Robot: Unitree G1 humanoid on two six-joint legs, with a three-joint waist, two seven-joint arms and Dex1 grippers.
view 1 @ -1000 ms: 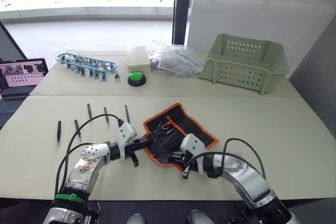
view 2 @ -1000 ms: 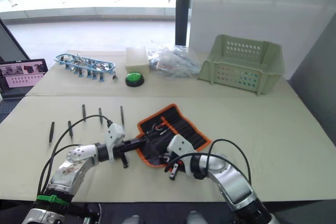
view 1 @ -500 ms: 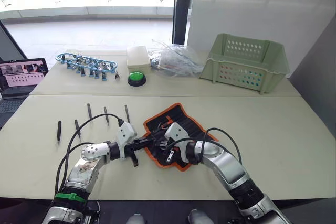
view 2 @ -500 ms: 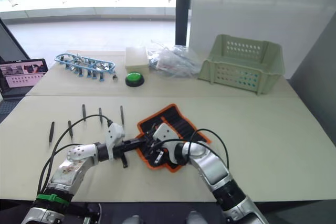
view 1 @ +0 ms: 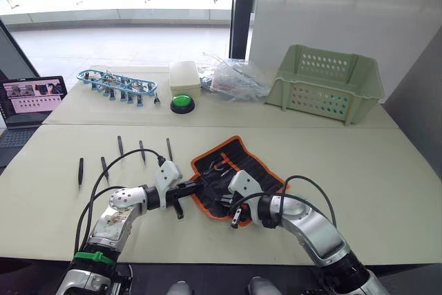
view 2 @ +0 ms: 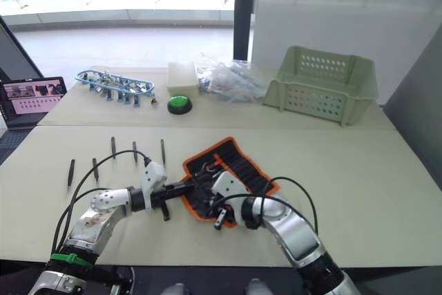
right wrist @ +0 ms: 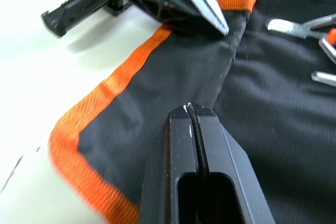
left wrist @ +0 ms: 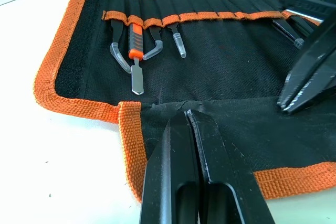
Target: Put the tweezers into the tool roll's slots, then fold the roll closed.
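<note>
The tool roll (view 1: 238, 170) lies open on the table, black with orange trim. Its slots (left wrist: 231, 40) hold a few small tools, one with an orange handle (left wrist: 135, 51). Several black tweezers (view 1: 119, 145) lie apart on the table to the roll's left. My left gripper (left wrist: 186, 113) is shut, its tips pinching the fabric at the roll's near-left edge, where a crease starts. My right gripper (right wrist: 190, 107) is shut too, tips resting on the near flap (right wrist: 157, 87) close to the left gripper's fingers (right wrist: 205, 9).
At the back right stands a pale green basket (view 1: 324, 84). A blue-framed rack (view 1: 116, 83), a white box (view 1: 183, 74), a green button (view 1: 181, 103) and plastic bags (view 1: 231, 77) line the far table. A laptop (view 1: 31, 96) sits at far left.
The right gripper reached over the roll toward the left gripper, then drew back to the near flap. The left gripper stayed put. The camera shifted slightly.
</note>
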